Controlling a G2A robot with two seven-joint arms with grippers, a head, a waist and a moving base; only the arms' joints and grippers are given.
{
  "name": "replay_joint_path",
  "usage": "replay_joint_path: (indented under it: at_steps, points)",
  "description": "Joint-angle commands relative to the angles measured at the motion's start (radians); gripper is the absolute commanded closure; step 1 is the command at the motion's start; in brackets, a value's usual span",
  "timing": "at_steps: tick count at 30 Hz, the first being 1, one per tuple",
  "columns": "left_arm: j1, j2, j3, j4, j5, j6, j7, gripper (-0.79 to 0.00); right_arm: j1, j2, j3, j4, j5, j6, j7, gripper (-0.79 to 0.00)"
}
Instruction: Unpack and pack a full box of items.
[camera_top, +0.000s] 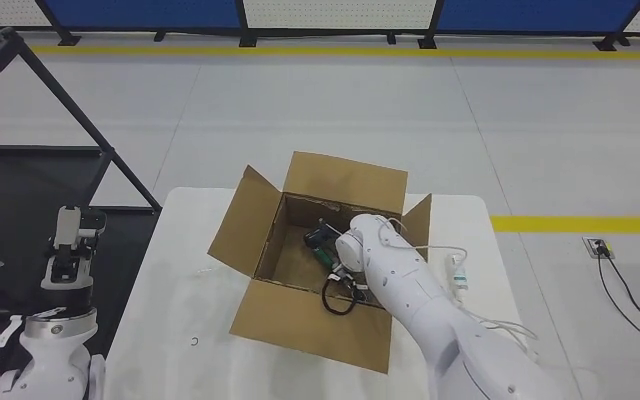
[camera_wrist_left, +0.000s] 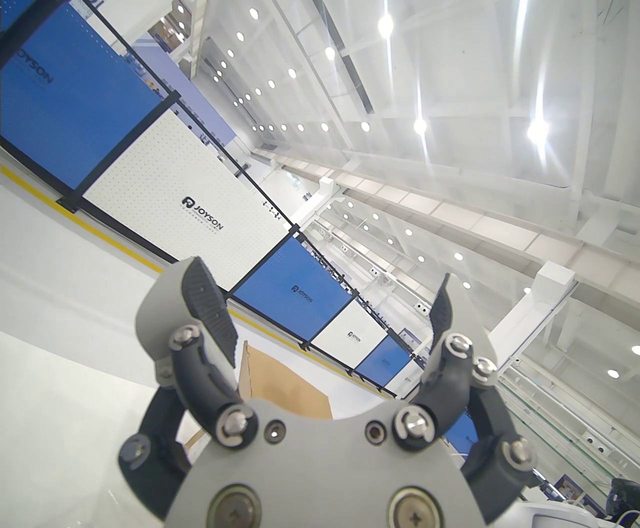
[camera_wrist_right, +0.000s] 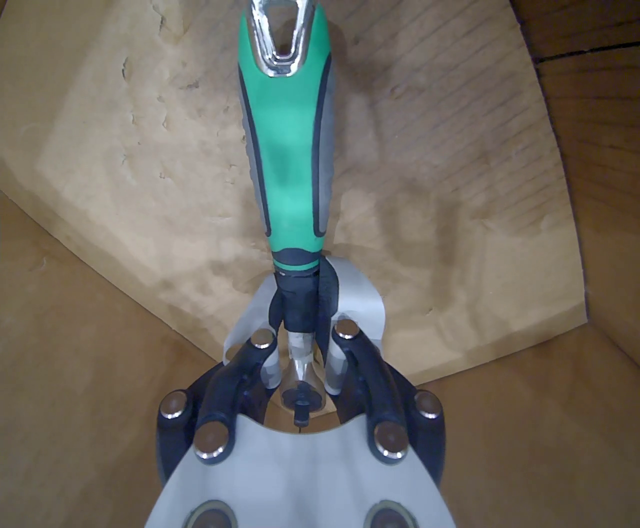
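- An open cardboard box (camera_top: 300, 322) is seen on a white table (camera_top: 170, 300), with all four flaps folded outward.
- The right gripper (camera_wrist_right: 301, 305) is placed inside the box, and its arm is lowered in over the box's right-hand side.
- A green-handled tool (camera_wrist_right: 287, 150) is held by the right gripper. The fingers are closed narrowly on the black collar just below the green and grey grip.
- The tool's grip is pointed away from the gripper toward the box's floor, and a chrome loop is seen at its far end. A chrome head is seen between the finger bases, behind the clamped collar.
- A lighter sheet of brown paper (camera_wrist_right: 150, 150), creased and dented, is seen lying on the floor of the box beneath the tool.
- A black cable loop (camera_top: 338, 297) is seen inside the box, near its front wall and just beside the right arm's wrist.
- A white bottle (camera_top: 457, 275) is laid on the table just outside the box's right flap.
- The left gripper (camera_wrist_left: 322, 287) is held well apart from the box, off to its left and beyond the table's edge. It is pointed upward toward the ceiling.
- The left gripper's fingers are spread wide, and nothing is held between the ribbed pads (camera_wrist_left: 207, 300).
- One brown flap of the box is caught in the left wrist view, beyond the open fingers.
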Motion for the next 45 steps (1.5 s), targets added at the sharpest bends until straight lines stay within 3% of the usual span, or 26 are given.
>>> replay_joint_path:
  at_steps: [1,24,32,38,41,45]
  points:
    - [0.000,0.000,0.000,0.000,0.000,0.000,0.000,-0.785,-0.003,0.007,0.005,0.003,-0.003,-0.017,-0.027,0.000]
    - [0.000,0.000,0.000,0.000,0.000,0.000,0.000,-0.785,-0.015,0.085,0.051,-0.111,-0.061,-0.076,-0.099,0.000]
    - [0.000,0.000,0.000,0.000,0.000,0.000,0.000,-0.785,-0.040,0.148,0.095,-0.227,-0.083,-0.108,-0.178,0.000]
    - [0.000,0.000,0.000,0.000,0.000,0.000,0.000,-0.785,-0.109,0.238,0.163,-0.465,-0.150,-0.026,-0.187,0.000]
    - [0.000,0.000,0.000,0.000,0.000,0.000,0.000,-0.785,-0.190,0.310,0.235,-0.679,-0.214,0.032,-0.152,0.000]
    - [0.000,0.000,0.000,0.000,0.000,0.000,0.000,-0.785,-0.376,0.417,0.389,-1.075,-0.338,0.107,-0.028,0.000]
